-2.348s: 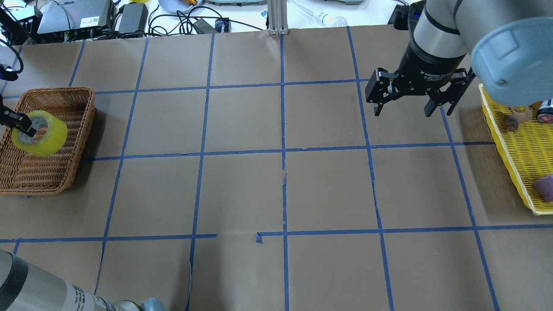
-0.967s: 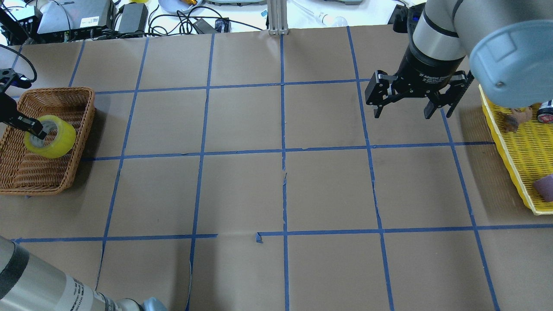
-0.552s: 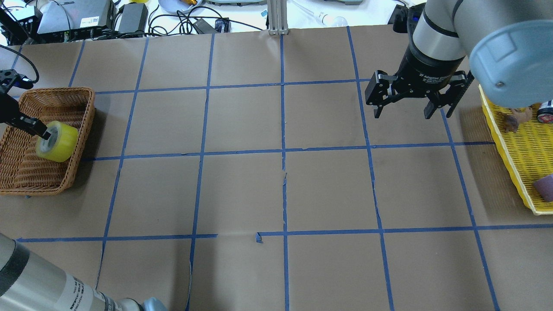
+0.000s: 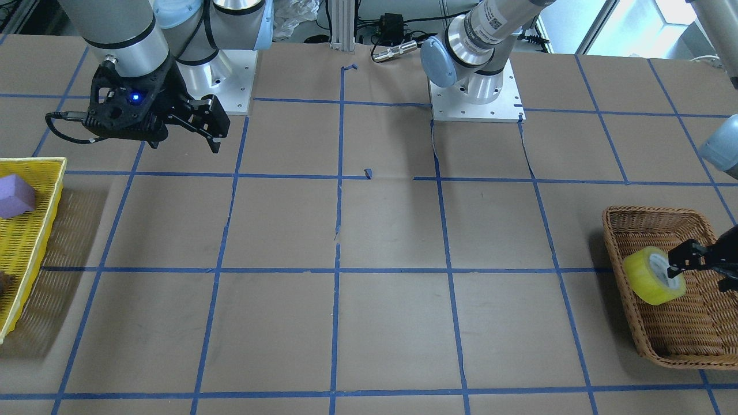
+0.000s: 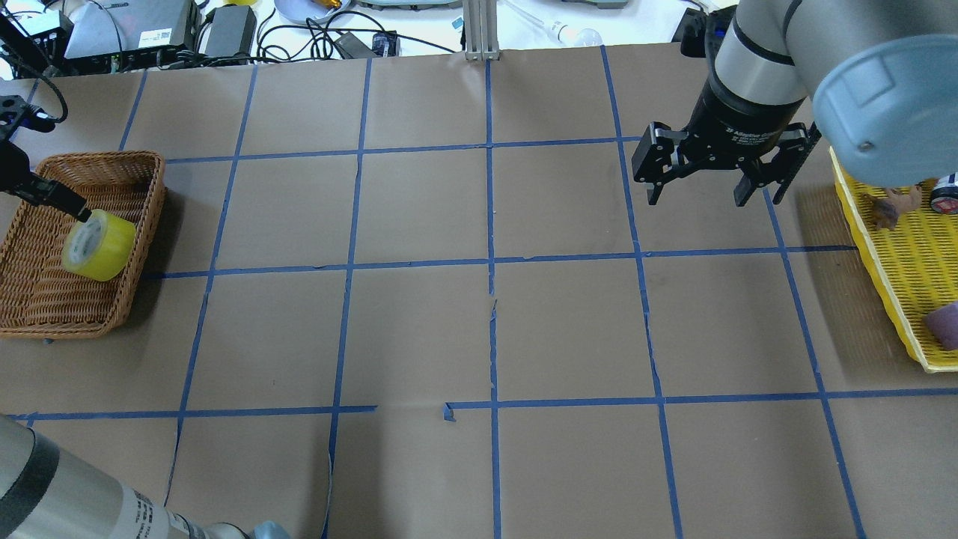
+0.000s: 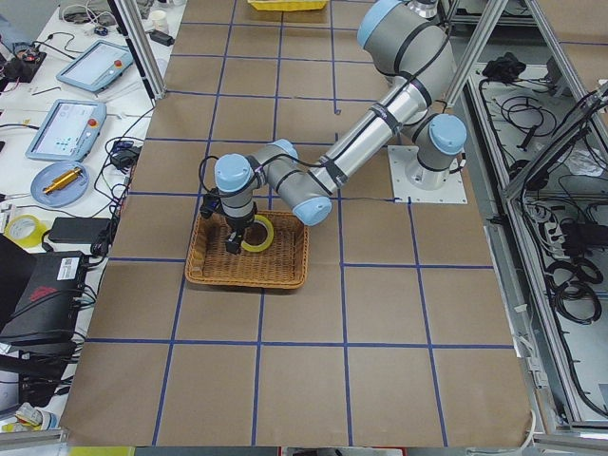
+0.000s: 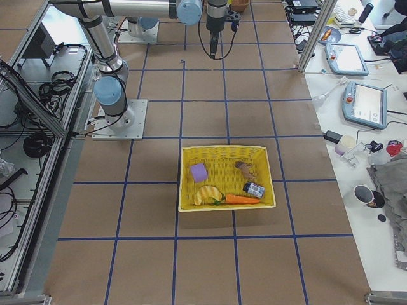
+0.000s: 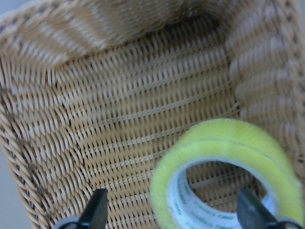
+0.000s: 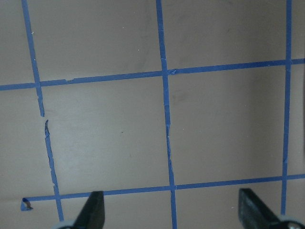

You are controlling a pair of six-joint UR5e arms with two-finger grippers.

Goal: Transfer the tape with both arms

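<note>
the tape is a fat, glossy bright-yellow roll with a whitish printed core. it lies tilted inside the wicker basket, close to the basket wall that faces the tabletop's middle, its hollow turned upward. the basket is a shallow rectangle of tan woven cane with sloping sides, set by the left-end edge of the tabletop. the tabletop is covered in flat brown paper, split along a few seams and ruled into squares by thin blue tape lines. at the right-end edge sits a yellow mesh tray of stiff plastic with a purple block in it.

between basket and tray runs a broad flat stretch of paper. past the tape, the woven floor runs on to the basket's other walls.

the left pincer is spread wide and pinches nothing. one fingertip stands over the weave, apart from the roll. the other shows at the roll's rim, and whether it touches cannot be told. the right pincer hangs spread wide too, holding nothing, above the paper between the tabletop's middle and the tray.
</note>
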